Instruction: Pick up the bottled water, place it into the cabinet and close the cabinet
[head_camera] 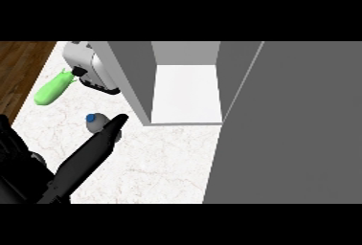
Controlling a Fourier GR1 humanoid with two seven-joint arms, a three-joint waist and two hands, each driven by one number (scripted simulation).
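Note:
The bottled water (95, 121), a pale bottle with a blue cap, is seen from above on the white marble counter (163, 162), just left of the cabinet. My left hand (21, 165) comes in from the lower left, close to the view. One long straight finger (88, 153) stretches up and right, and its tip overlaps the bottle's right side; whether it touches the bottle I cannot tell. The hand is open and nothing is curled round the bottle. The grey cabinet (185, 91) stands open, showing its white inner floor. My right hand shows nowhere.
The cabinet's open door (290, 124) is a large grey panel filling the right side. A green elongated object (55, 87) lies at the counter's far left, beside a white and black appliance (90, 67). Wooden floor (17, 72) lies beyond the counter's left edge.

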